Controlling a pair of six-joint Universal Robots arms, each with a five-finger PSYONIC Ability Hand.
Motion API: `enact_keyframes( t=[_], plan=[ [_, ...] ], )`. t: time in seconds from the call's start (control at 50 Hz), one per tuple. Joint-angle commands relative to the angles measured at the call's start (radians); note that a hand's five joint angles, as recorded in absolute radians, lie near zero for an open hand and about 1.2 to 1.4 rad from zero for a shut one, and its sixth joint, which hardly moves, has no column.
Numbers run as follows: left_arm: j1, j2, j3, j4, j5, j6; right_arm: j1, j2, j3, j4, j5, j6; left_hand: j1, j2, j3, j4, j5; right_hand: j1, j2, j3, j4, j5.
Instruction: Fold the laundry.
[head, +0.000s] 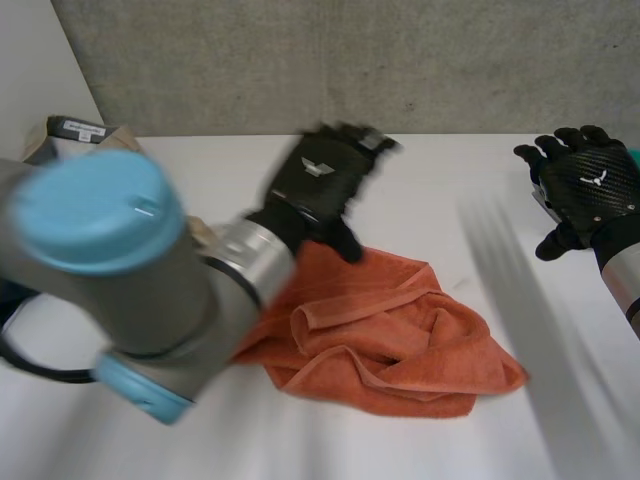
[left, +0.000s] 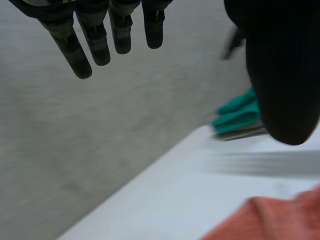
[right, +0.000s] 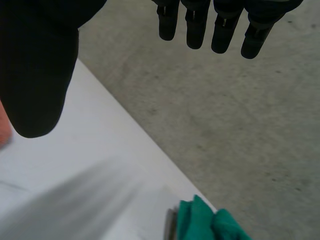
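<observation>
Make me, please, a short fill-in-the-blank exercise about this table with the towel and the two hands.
The towel on the white table is ____ in colour. Of the left hand and the right hand, the ____ one is nearer the towel. Each hand's fingers are straight, so it counts as ____, not shut. The small cloth at the table's edge is ____.
Missing words: orange; left; open; green.

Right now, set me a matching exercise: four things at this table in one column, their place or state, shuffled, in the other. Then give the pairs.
1. orange towel
2. green cloth
3. left robot hand
4. right robot hand

A. open, at the right of the table
B. crumpled, mid-table
C. lying at the table's edge
D. open, at the towel's far edge

Pairs: 1-B, 2-C, 3-D, 4-A.
</observation>
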Motion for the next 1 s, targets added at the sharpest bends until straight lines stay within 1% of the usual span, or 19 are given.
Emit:
enact_keyframes(
  t=[0.02, 0.08, 0.14, 0.2, 0.24, 0.32, 0.38, 0.46, 0.62, 0.74, 0.76, 0.84, 0.88, 0.9, 0.92, 0.94, 0.96, 0.98, 1.0],
  plan=[
    [0.162, 0.213, -0.209, -0.026, -0.064, 0.017, 0.087, 0.000, -0.118, 0.309, -0.115, -0.010, 0.017, 0.005, -0.001, 0.007, -0.003, -0.061, -0.040, -0.043, -0.044, -0.043],
    [0.192, 0.274, -0.335, -0.030, -0.068, 0.062, 0.126, 0.013, -0.169, 0.496, -0.166, -0.010, 0.029, 0.017, 0.010, 0.019, 0.009, -0.061, -0.040, -0.043, -0.044, -0.043],
    [0.216, 0.300, -0.406, -0.035, -0.071, 0.118, 0.163, 0.048, -0.192, 0.606, -0.169, -0.010, 0.035, 0.022, 0.016, 0.025, 0.015, -0.061, -0.040, -0.043, -0.044, -0.043],
    [0.265, 0.317, -0.496, -0.041, -0.099, 0.195, 0.244, 0.079, -0.204, 0.598, -0.158, 0.002, 0.035, 0.022, 0.016, 0.025, 0.015, -0.061, -0.040, -0.043, -0.044, -0.043],
    [0.288, 0.317, -0.548, -0.050, -0.146, 0.223, 0.348, 0.119, -0.227, 0.556, -0.128, 0.004, 0.035, 0.022, 0.016, 0.025, 0.015, -0.061, -0.040, -0.043, -0.044, -0.043],
    [0.301, 0.310, -0.608, -0.059, -0.220, 0.224, 0.466, 0.234, -0.291, 0.489, -0.022, -0.003, 0.023, 0.011, 0.005, 0.013, 0.003, -0.061, -0.040, -0.043, -0.044, -0.043],
    [0.302, 0.305, -0.638, -0.065, -0.237, 0.223, 0.515, 0.337, -0.374, 0.479, 0.030, -0.012, 0.026, 0.014, 0.007, 0.016, 0.006, -0.061, -0.040, -0.043, -0.044, -0.043],
    [0.307, 0.288, -0.671, -0.066, -0.235, 0.221, 0.545, 0.450, -0.486, 0.475, 0.051, -0.013, 0.032, 0.020, 0.013, 0.022, 0.012, -0.061, -0.040, -0.043, -0.044, -0.043],
    [0.294, 0.175, -0.678, -0.066, -0.239, 0.221, 0.572, 0.630, -0.701, 0.470, 0.064, -0.009, 0.096, 0.084, 0.078, 0.086, 0.076, 0.008, 0.029, 0.026, 0.025, 0.026],
    [0.296, 0.115, -0.662, -0.058, -0.240, 0.223, 0.588, 0.727, -0.796, 0.467, 0.075, -0.010, 0.257, 0.245, 0.239, 0.248, 0.237, 0.102, 0.122, 0.120, 0.119, 0.119],
    [0.297, 0.103, -0.656, -0.053, -0.242, 0.223, 0.589, 0.756, -0.814, 0.469, 0.075, -0.010, 0.287, 0.275, 0.268, 0.277, 0.267, 0.131, 0.152, 0.149, 0.148, 0.149],
    [0.304, 0.061, -0.627, -0.013, -0.243, 0.226, 0.592, 0.803, -0.844, 0.469, 0.078, -0.010, 0.636, 0.624, 0.617, 0.626, 0.616, 0.254, 0.275, 0.273, 0.272, 0.272],
    [0.304, 0.052, -0.616, 0.022, -0.245, 0.232, 0.592, 0.813, -0.848, 0.469, 0.083, -0.010, 0.897, 0.885, 0.878, 0.887, 0.877, 0.348, 0.369, 0.366, 0.365, 0.366],
    [0.305, 0.052, -0.612, 0.036, -0.248, 0.234, 0.592, 0.816, -0.851, 0.469, 0.087, -0.010, 1.011, 0.999, 0.993, 1.001, 0.991, 0.436, 0.456, 0.454, 0.453, 0.454],
    [0.305, 0.052, -0.607, 0.048, -0.251, 0.234, 0.592, 0.816, -0.857, 0.469, 0.099, -0.010, 1.114, 1.102, 1.096, 1.104, 1.094, 0.681, 0.701, 0.699, 0.698, 0.699],
    [0.305, 0.052, -0.598, 0.068, -0.258, 0.237, 0.592, 0.813, -0.857, 0.470, 0.104, -0.010, 1.193, 1.181, 1.175, 1.183, 1.173, 0.843, 0.864, 0.861, 0.860, 0.861],
    [0.304, 0.052, -0.592, 0.074, -0.266, 0.238, 0.592, 0.808, -0.857, 0.470, 0.109, -0.010, 1.194, 1.182, 1.175, 1.184, 1.174, 1.039, 1.060, 1.058, 1.057, 1.057],
    [0.304, 0.055, -0.586, 0.077, -0.274, 0.240, 0.592, 0.793, -0.857, 0.472, 0.119, -0.009, 1.194, 1.182, 1.176, 1.184, 1.174, 1.160, 1.180, 1.178, 1.177, 1.177],
    [0.302, 0.058, -0.579, 0.080, -0.283, 0.241, 0.592, 0.782, -0.856, 0.472, 0.126, -0.009, 1.194, 1.182, 1.176, 1.184, 1.174, 1.161, 1.181, 1.179, 1.178, 1.178]
  ],
)
